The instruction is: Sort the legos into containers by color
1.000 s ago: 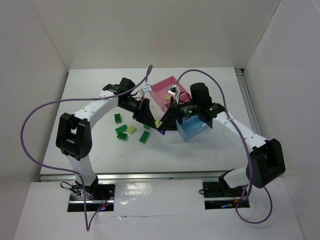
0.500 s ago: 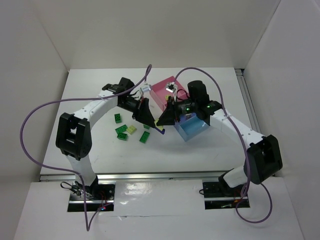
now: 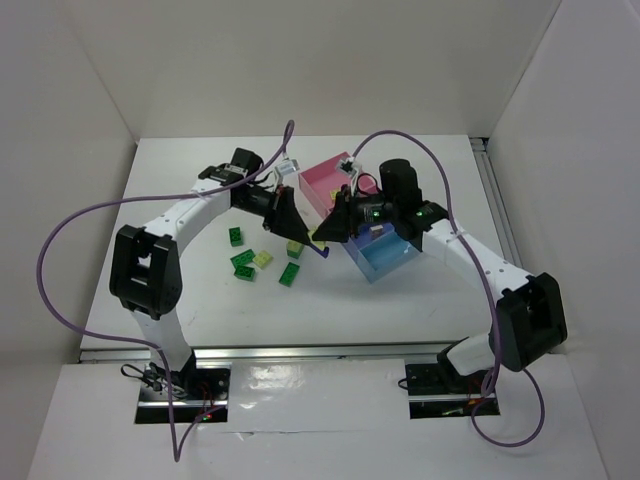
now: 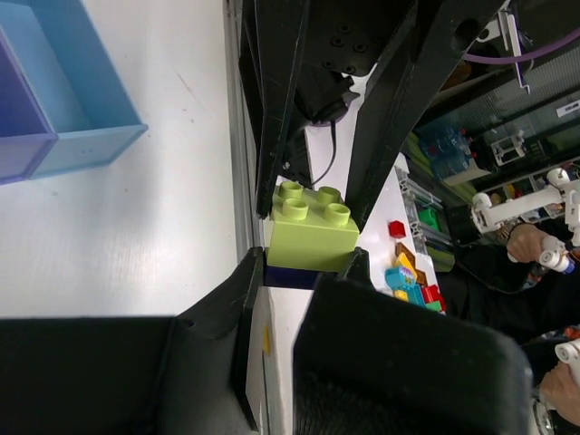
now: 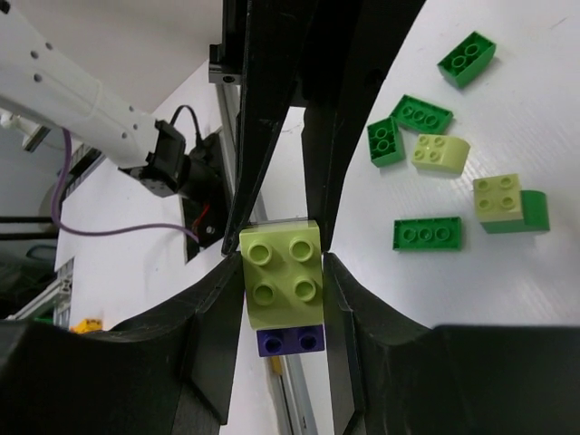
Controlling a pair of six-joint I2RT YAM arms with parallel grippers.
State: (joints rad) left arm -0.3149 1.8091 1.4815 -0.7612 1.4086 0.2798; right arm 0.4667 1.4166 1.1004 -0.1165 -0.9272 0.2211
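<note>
Top external view: the two arms reach inward and meet over the table [image 3: 200, 300], just left of the joined trays.
Held stack: a pale green brick [image 5: 281, 272] sits on a dark blue brick [image 5: 290, 342], raised off the table between both tools.
Right tool [image 5: 281, 276]: fingers pinch the pale green brick's sides.
Left tool [image 4: 306, 274]: fingers appear clamped on the dark blue brick.
Loose bricks: dark green bricks [image 5: 426, 233] and pale bricks [image 5: 439, 152] lie scattered on the table left of the trays.
Trays: the pink tray [image 3: 322, 180] is farthest and the light blue tray [image 3: 388, 262] is nearest.
</note>
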